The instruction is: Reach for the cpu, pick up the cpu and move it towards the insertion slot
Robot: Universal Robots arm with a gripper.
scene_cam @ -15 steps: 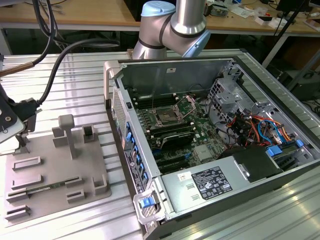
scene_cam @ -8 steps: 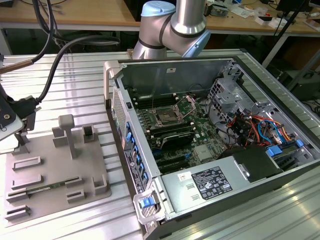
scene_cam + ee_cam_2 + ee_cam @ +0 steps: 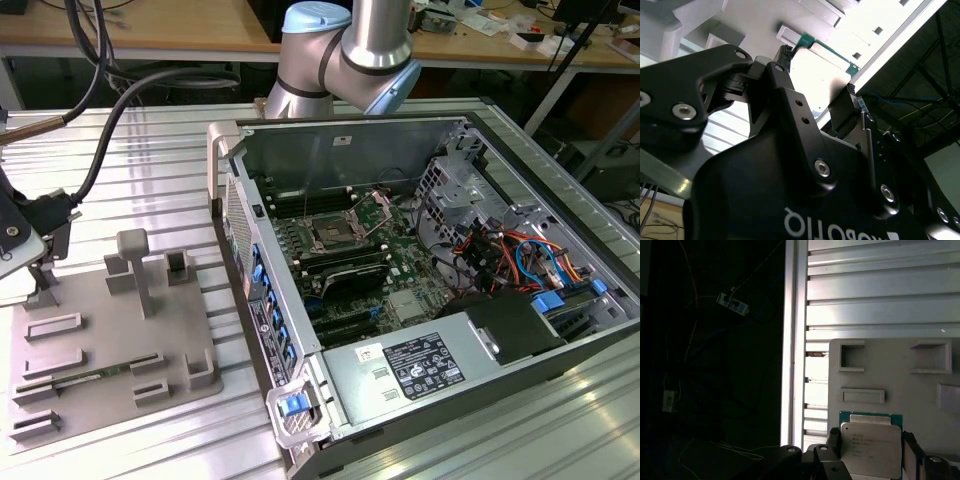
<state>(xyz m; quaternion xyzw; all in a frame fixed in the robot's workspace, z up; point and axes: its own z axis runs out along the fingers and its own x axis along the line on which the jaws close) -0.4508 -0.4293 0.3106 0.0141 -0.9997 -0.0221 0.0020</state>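
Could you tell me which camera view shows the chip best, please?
The first wrist view: the chip faces the camera, its silvery top and green edge plain. The second wrist view shows the chip glared white, with one green edge. The exterior view: too small to tell.

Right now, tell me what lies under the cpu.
The gray fixture plate shows around the cpu in the first wrist view. The spot directly beneath it is covered by the chip itself.
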